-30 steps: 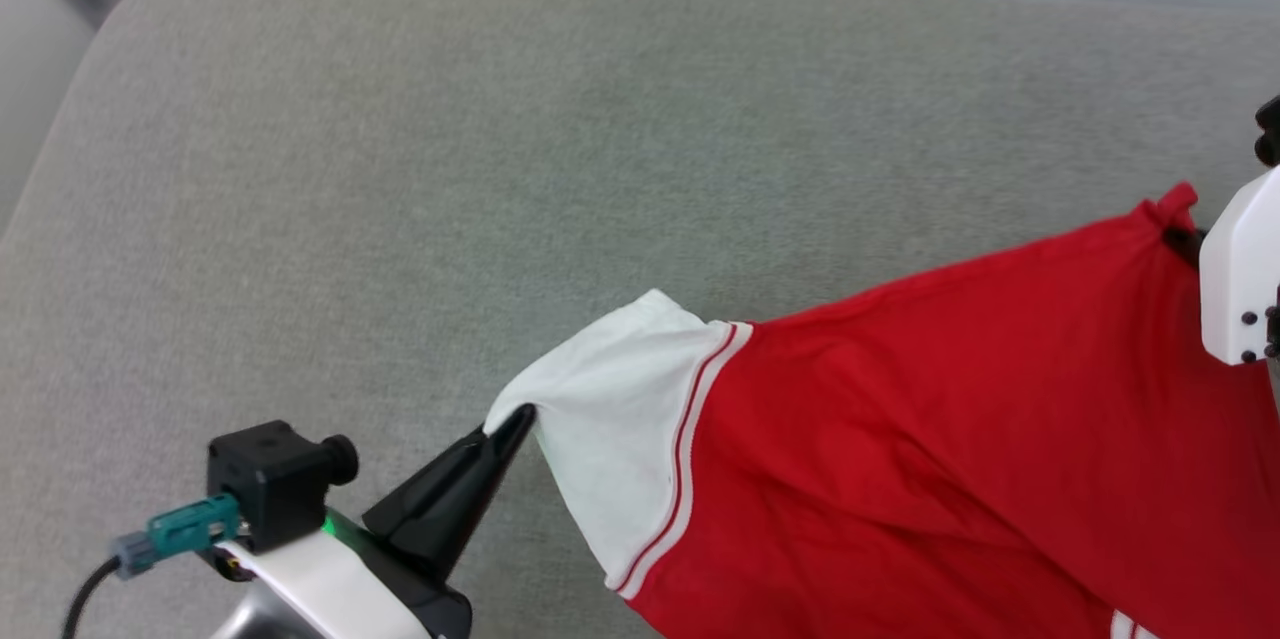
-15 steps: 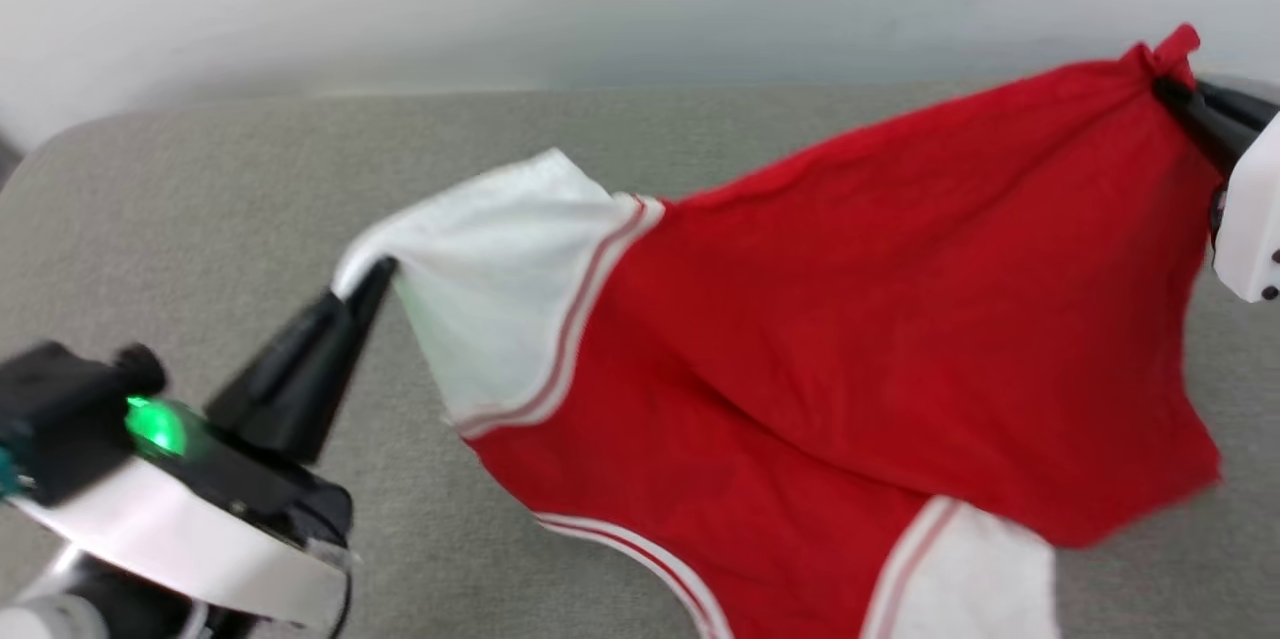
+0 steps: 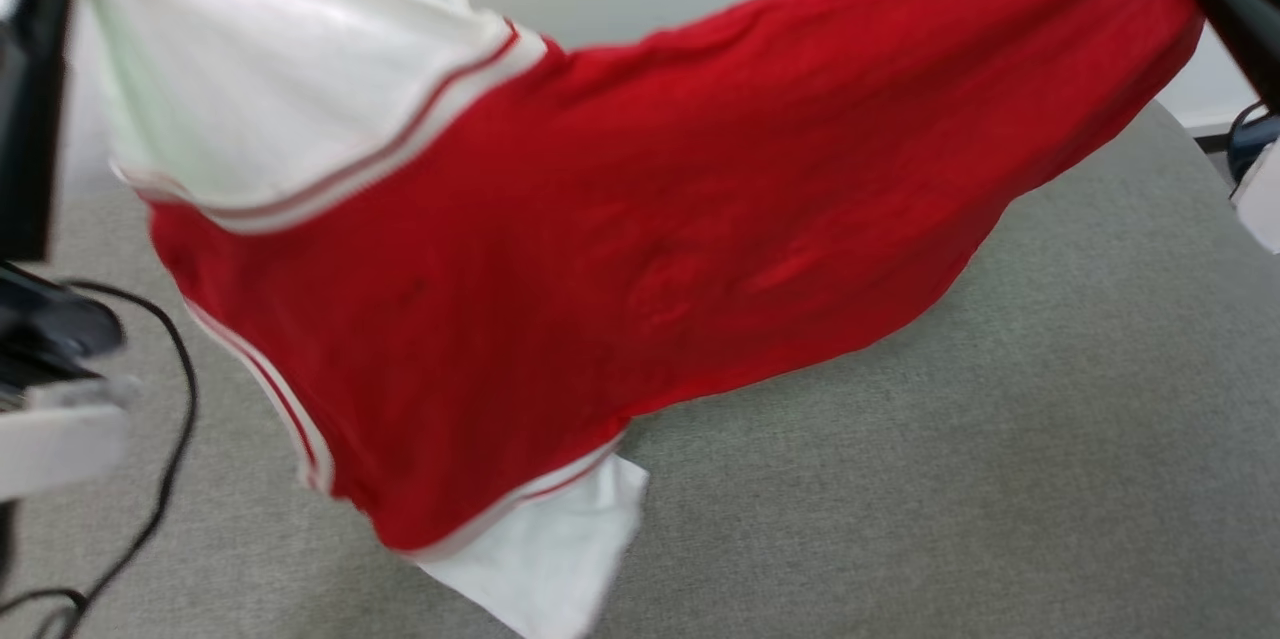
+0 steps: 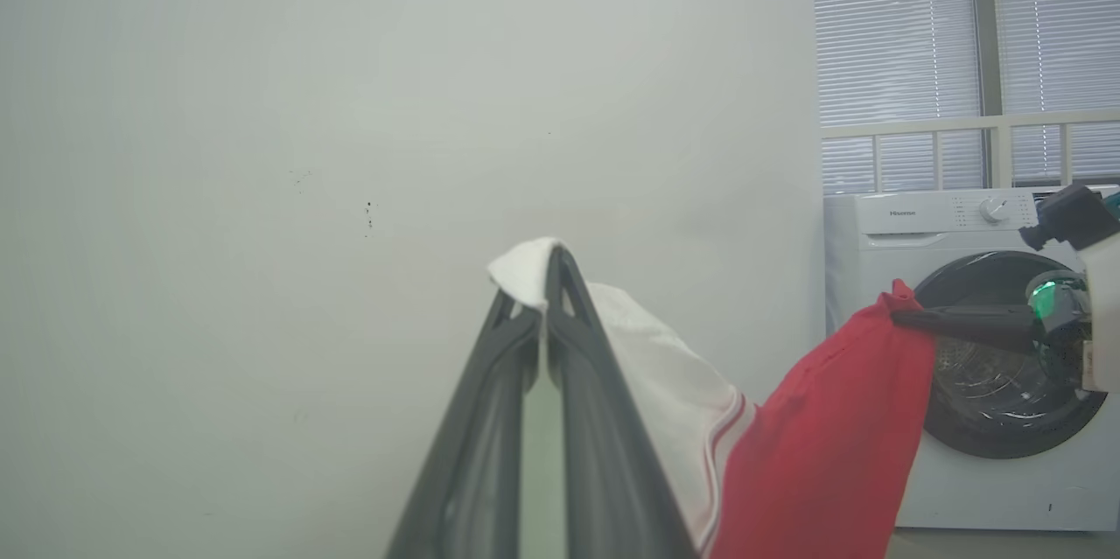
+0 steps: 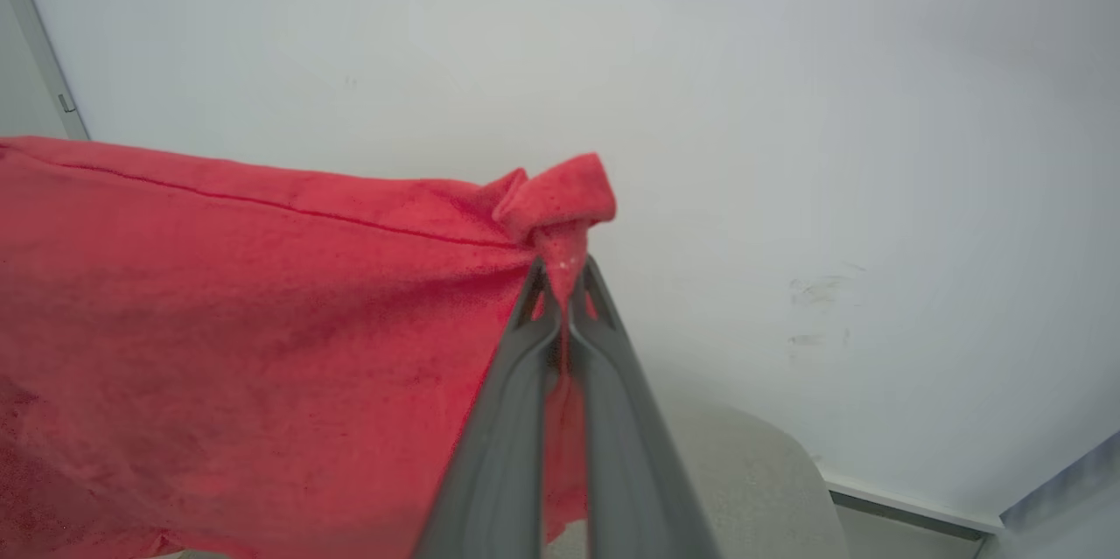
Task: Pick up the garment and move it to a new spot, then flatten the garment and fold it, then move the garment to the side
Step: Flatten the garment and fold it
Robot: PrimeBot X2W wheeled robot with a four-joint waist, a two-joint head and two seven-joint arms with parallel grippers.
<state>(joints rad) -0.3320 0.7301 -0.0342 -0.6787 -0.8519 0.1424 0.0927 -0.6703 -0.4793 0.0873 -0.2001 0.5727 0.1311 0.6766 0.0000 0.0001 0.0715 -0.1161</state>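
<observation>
Garment point(image 3: 640, 249) hangs stretched between my two sets of jaws, a red jersey raised above the grey cloth-covered table point(image 3: 1000, 439). The left jaws are pressed nearly together on the edge of one white sleeve point(image 4: 665, 384), and in the left wrist view a small tuft of white cloth pokes out past their tips. The right jaws are pinched narrow on a bunched red corner point(image 5: 560, 200) of the jersey, with a little knot of fabric standing just beyond their tips. From the right jaws the top edge of the cloth runs taut toward the left jaws, and the red body sags below that line. The red-and-white stripe trim point(image 3: 400, 149) sits where the held sleeve meets the body, just beside the left jaws. A second white sleeve point(image 3: 550, 559) dangles lowest, well below both jaws and close to the table; the head view is blurred there, so I cannot tell whether it touches. A black cable point(image 3: 170, 459) loops down beneath the left jaws. Beyond the right jaws, the left wrist view shows a white washing machine point(image 4: 875, 227) against a pale wall point(image 4: 350, 104).
</observation>
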